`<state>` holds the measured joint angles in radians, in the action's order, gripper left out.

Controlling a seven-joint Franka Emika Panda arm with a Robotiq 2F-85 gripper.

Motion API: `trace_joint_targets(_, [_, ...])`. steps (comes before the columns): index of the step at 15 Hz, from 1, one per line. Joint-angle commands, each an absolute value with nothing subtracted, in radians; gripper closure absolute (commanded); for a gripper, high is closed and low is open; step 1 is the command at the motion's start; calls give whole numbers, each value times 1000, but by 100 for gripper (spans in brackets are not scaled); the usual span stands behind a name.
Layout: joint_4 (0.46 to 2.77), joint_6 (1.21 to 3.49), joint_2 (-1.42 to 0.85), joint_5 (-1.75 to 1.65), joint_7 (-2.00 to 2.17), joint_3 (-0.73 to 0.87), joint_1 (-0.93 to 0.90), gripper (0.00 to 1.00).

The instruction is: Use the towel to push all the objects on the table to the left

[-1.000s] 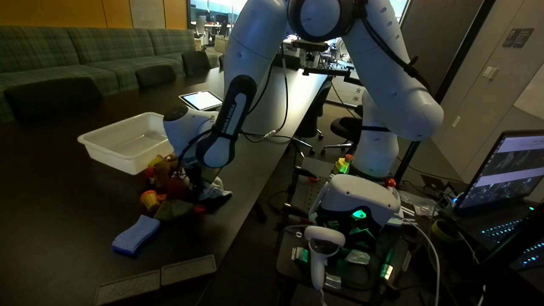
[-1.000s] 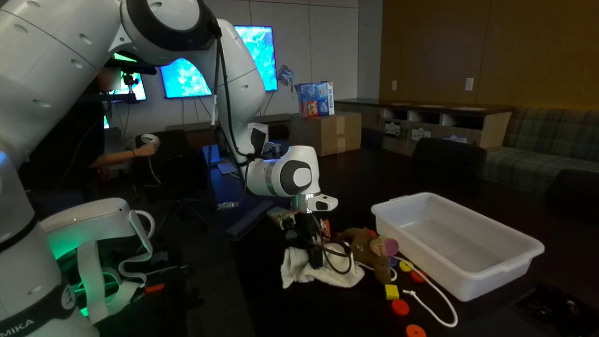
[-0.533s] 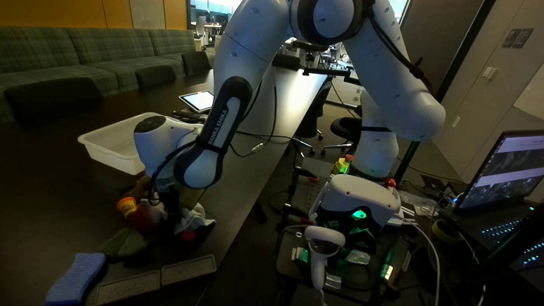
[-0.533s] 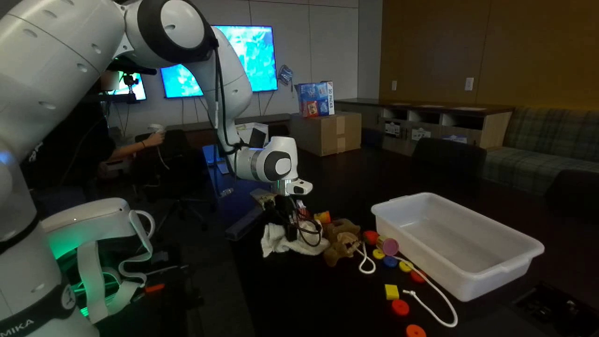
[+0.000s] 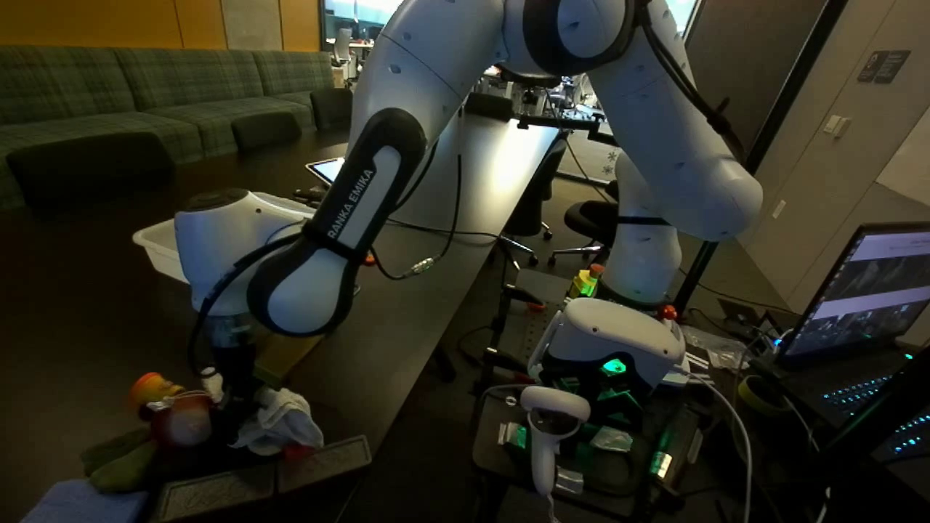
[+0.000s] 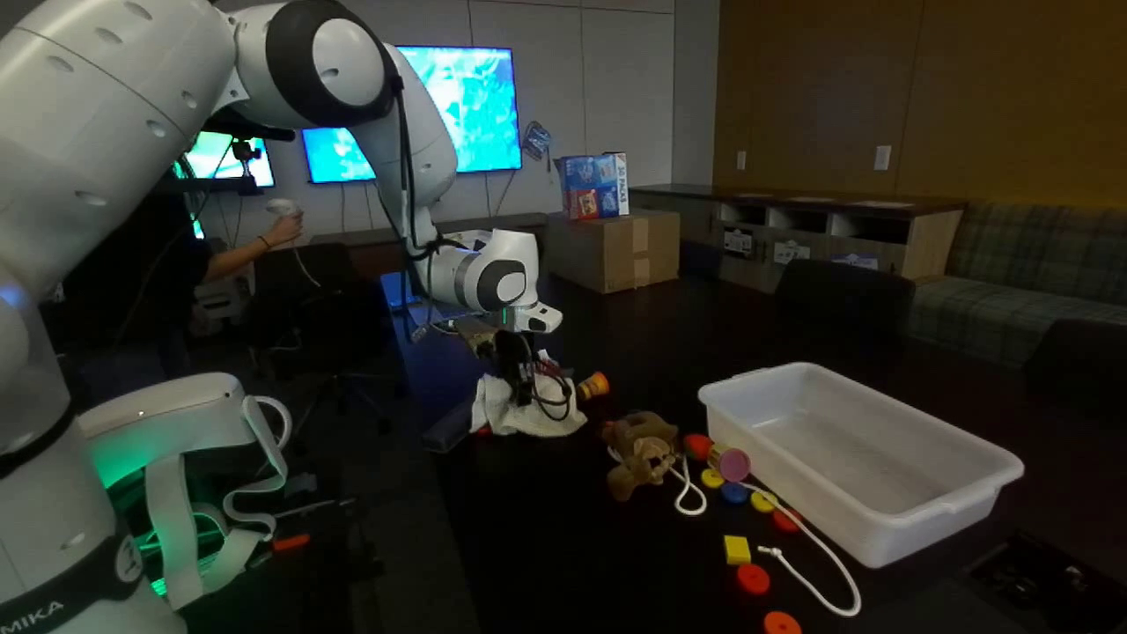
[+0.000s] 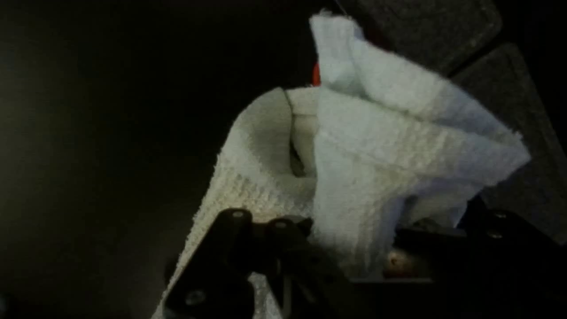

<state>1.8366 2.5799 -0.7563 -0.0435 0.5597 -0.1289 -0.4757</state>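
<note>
The jaws hold the towel [image 7: 372, 141], which is bunched between them, low over the counter [image 6: 572, 546]. Near the towel are the jar [image 6: 594, 386] and two grey blocks [image 5: 334, 463]. In an exterior view, the sponge [image 5: 87, 505] lies farther away. In an exterior view, the toy [image 6: 645, 446] rests between the towel and the tub [image 6: 845, 449].

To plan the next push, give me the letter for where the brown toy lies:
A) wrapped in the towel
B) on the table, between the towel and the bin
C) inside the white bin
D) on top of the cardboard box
B: in an exterior view the brown toy rests on the dark table, with the white towel to its left in the picture and the white bin to its right.
</note>
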Motion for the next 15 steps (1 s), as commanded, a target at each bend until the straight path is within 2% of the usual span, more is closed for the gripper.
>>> trace_joint_targets(1, [1858, 2581, -679, -2, 498, -138, -446, 97])
trace_joint_targets(8, [2067, 2588, -454, 79, 323, -123, -249, 97])
trace_joint_targets(15, [2210, 2610, -332, -20, 350, 92, -105, 97])
